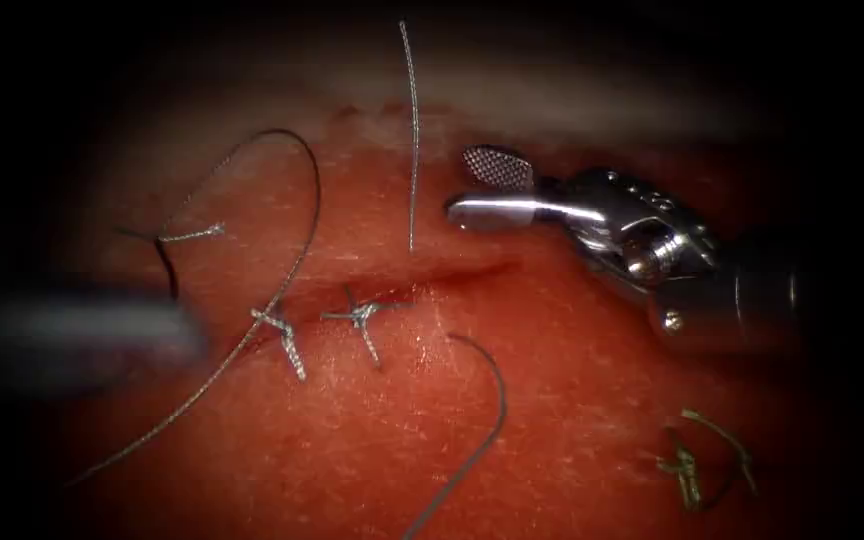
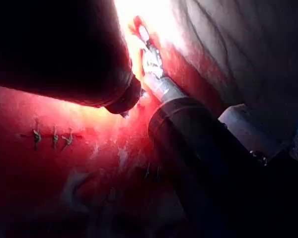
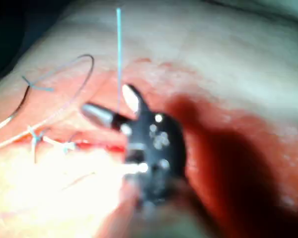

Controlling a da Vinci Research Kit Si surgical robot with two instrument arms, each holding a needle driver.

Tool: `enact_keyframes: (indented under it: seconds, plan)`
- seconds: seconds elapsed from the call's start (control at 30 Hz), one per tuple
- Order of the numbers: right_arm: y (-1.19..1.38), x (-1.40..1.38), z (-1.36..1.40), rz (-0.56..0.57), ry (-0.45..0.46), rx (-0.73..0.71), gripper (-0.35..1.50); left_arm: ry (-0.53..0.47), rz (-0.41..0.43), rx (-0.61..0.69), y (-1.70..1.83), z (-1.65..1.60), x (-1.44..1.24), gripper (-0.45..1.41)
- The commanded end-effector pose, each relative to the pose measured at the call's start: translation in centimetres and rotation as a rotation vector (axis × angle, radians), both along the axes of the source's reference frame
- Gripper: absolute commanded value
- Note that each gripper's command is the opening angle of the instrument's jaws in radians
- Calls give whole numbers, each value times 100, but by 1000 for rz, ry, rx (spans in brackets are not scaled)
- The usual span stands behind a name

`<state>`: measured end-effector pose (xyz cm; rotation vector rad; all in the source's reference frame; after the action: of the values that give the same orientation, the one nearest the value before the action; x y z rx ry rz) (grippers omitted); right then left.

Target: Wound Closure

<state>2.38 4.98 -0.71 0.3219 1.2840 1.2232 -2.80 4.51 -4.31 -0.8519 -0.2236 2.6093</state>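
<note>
The tissue (image 1: 572,400) has a cut (image 1: 452,272) with two knotted stitches (image 1: 360,318) on its left part, also seen in the right wrist view as stitches (image 3: 37,139). My right tool (image 1: 457,185) hovers over the cut's right end with its jaws open and nothing in them. Just left of its tips a thread (image 1: 413,140) stands straight up from the tissue. A long thread loop (image 1: 307,175) arcs over the left side. A short dark curve (image 1: 168,265), possibly the needle, runs toward my blurred left tool (image 1: 82,335).
Another dark strand (image 1: 497,400) curves over the tissue in front of the cut. Cut ends of thread (image 1: 692,465) lie at the front right. In the left wrist view a row of stitches (image 2: 53,138) sits beside a dark shaft (image 2: 203,158).
</note>
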Motion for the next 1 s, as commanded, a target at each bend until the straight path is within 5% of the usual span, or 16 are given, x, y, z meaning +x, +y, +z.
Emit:
enact_keyframes:
  seconds: [0.03, 0.27, 0.53, 0.77, 1.0]
  plan:
    - [-4, 6, 6, -3, -4, -4, 131, -20, 11, 4, -5, 13, -13, 67]
    - [-5, 5, 5, -5, -6, -3, 131, -211, 278, -245, -11, 116, -50, 65]
    - [-6, 5, 5, -7, -9, -8, 131, -241, 375, -320, -14, 212, -16, 62]
    - [-6, 5, 6, -7, -9, -9, 131, -250, 424, -359, -7, 236, 13, 62]
    - [-8, 5, 8, -7, -9, -12, 131, -290, 519, -430, -35, 268, -4, 61]
